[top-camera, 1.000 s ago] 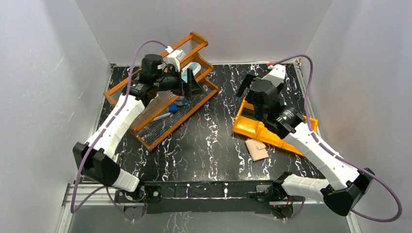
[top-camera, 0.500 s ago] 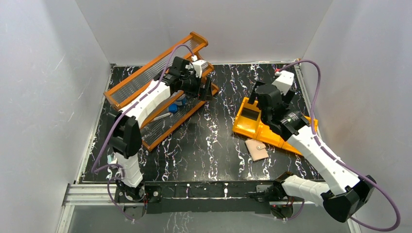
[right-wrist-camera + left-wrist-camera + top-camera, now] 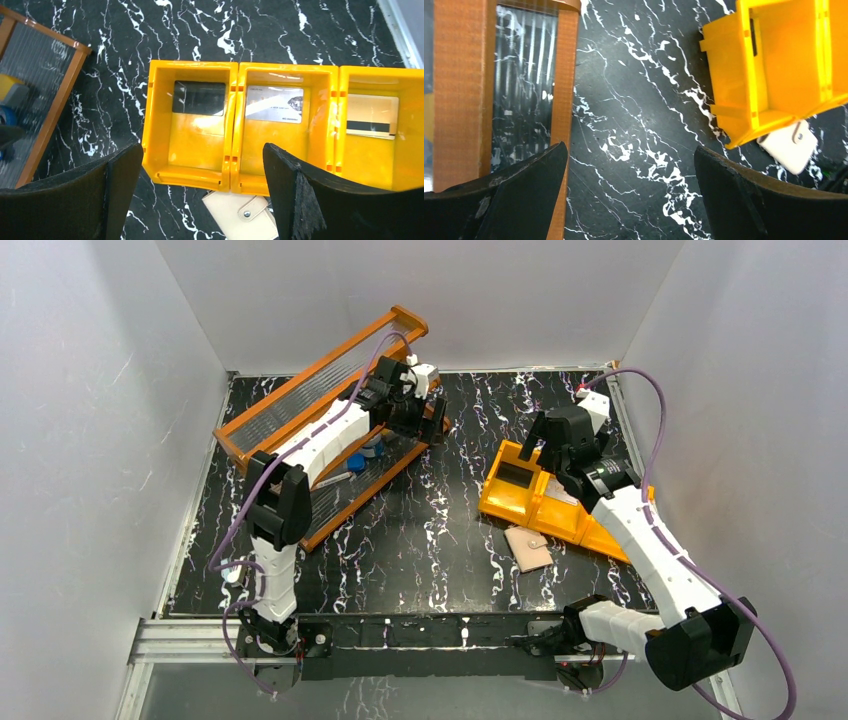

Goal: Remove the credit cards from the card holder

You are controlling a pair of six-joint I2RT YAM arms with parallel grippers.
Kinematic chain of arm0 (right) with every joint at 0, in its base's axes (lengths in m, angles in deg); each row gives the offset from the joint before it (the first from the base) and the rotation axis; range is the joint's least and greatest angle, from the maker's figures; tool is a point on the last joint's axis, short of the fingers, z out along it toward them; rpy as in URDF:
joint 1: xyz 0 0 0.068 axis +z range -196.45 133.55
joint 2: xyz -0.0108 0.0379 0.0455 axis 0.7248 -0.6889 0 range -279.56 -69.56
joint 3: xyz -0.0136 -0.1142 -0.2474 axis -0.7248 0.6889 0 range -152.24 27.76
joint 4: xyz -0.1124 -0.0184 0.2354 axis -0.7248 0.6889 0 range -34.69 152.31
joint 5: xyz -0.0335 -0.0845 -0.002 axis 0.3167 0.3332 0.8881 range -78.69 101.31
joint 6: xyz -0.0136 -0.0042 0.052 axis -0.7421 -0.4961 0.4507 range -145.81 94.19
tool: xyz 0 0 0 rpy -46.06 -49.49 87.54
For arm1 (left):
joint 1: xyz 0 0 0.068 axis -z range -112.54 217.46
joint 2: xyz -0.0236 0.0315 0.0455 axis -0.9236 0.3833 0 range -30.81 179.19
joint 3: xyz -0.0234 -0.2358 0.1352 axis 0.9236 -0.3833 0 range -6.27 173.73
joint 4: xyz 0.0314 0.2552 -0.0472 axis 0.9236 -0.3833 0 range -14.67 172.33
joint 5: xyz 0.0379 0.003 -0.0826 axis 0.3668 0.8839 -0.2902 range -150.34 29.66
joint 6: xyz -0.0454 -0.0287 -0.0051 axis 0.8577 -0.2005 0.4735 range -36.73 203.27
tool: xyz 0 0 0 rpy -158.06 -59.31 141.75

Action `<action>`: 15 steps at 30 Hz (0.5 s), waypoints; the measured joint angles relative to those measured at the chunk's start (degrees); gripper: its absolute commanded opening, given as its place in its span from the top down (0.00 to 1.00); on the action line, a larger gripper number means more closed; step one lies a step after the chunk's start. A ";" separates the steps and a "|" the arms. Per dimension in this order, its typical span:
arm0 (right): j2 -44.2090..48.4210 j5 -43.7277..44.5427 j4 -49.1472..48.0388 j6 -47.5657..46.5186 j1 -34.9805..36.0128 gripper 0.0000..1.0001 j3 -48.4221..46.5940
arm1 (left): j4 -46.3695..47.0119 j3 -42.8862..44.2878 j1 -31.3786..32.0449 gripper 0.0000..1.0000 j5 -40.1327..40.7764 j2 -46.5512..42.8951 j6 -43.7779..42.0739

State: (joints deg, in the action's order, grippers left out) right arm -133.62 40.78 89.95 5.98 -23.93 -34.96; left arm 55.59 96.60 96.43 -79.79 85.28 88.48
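The card holder lies flat and closed on the black, white-veined counter, its little tab and snap facing up. It sits right of the middle, between the counter's near edge and the yellow-orange tray, right against the tray's near wall.

The tray has three compartments in a row, and each holds one card lying flat: a dark card in the compartment nearest the counter's middle, a silvery card in the middle one, and a pale card with a black stripe in the one nearest the right edge.

The right tool hangs above the tray, well clear of it. Its two fingers are spread wide, about one compartment apart in its own view, and it holds nothing.

The left tool is toward the back of the counter, near the middle from left to right, above the right end of a brown-framed rack with ribbed clear panels that stands slanted there. Its fingers are also spread wide, with only bare counter showing between them, so it grips nothing. A small blue thing lies in the rack.
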 measured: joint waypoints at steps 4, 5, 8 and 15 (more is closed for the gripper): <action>-0.20 -2.19 0.00 0.02 -0.04 0.02 0.00 | -0.20 1.25 0.85 0.02 6.51 0.85 -0.04; -0.22 -2.64 0.02 0.00 -0.04 0.02 0.00 | -0.31 1.25 1.01 0.02 8.74 0.90 -0.09; -0.31 -3.37 0.02 0.00 -0.09 0.02 0.00 | -0.09 0.87 0.68 0.02 13.18 0.87 -0.02; -1.75 -4.63 0.04 -0.02 -0.61 0.02 0.00 | 1.77 -6.25 -3.39 0.02 19.80 -1.18 0.35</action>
State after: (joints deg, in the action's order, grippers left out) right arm -135.36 36.15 89.99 5.96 -24.54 -34.96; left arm 57.36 90.35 93.05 -59.98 84.10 88.83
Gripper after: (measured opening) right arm 0.983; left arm 0.983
